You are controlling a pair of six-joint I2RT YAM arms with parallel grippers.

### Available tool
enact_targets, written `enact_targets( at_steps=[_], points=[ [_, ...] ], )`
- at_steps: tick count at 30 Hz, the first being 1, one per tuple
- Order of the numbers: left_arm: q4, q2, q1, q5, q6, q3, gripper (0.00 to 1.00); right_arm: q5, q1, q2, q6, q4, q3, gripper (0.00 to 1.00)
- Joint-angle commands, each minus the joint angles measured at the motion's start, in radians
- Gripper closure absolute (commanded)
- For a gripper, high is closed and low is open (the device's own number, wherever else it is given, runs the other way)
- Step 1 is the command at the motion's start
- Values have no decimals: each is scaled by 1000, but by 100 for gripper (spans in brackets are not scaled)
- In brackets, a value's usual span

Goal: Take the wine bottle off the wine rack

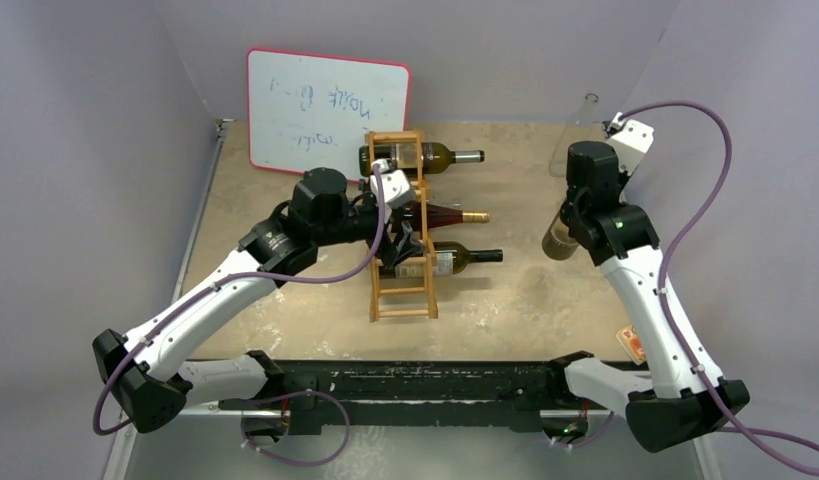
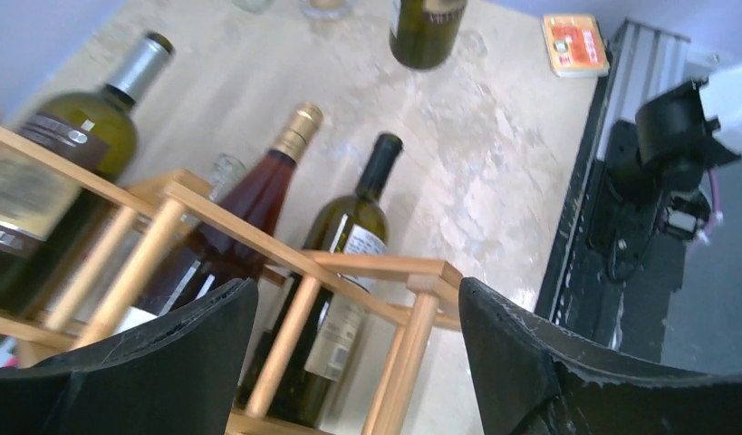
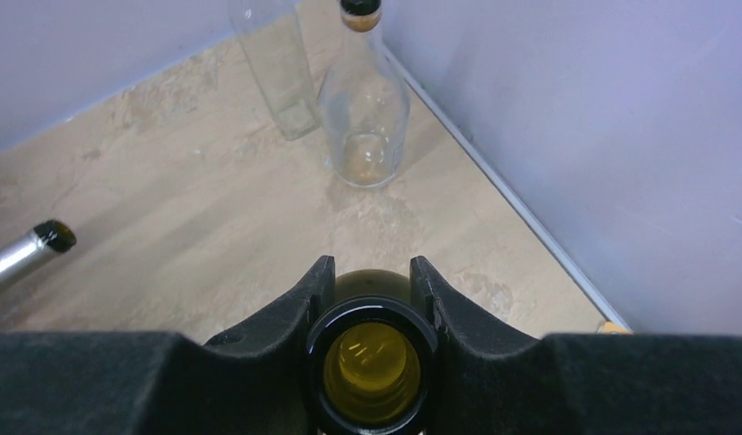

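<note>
At the near edge, the base rail (image 1: 415,385) carries both arms; a small orange item (image 1: 633,343) lies just beside the right arm's base. Further in, the rack (image 2: 376,264) lies along the middle of the worktop (image 1: 515,300) with three bottles in its openings, necks pointing right: a black-capped bottle (image 2: 353,231) nearest, a rosé bottle (image 2: 258,195) next, and a silver-capped bottle (image 2: 77,136) farthest. The left tool (image 2: 356,304) hangs over the near part of the rack with its jaws wide. A top slat runs below them, and nothing is gripped. This placement probably serves to steady the light frame or to free it. To the right, well apart from the rack, the right tool (image 3: 371,276) is clamped narrow on the neck of the wine bottle (image 3: 371,372), just below its open mouth. A neck grip keeps the bottle upright and its weight hanging straight below the jaws. This bottle is off the rack; whether its base rests on the worktop cannot be told. Beyond it, two clear bottles (image 3: 362,109) stand in the far right corner. A red-edged whiteboard (image 1: 325,110) leans at the back, behind the rack. The worktop is mottled beige, stone-like and matte. Plain pale grey walls (image 1: 75,150) enclose it on three sides.
</note>
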Motion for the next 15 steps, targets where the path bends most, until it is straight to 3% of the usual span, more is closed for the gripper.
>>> enact_targets(
  at_steps=[1,2,4,15],
  points=[
    [56,-36,4,-105,-56,103,19,48,-53,-2,-17,181,-12,100],
    [62,-39,5,-147,-59,108,18,55,-66,-4,-16,197,-20,100],
    [81,-51,7,-223,-60,110,1,64,-94,-5,-14,233,-39,100],
    [283,-201,11,-661,-43,-81,0,-58,-345,63,31,379,-102,100]
  ],
)
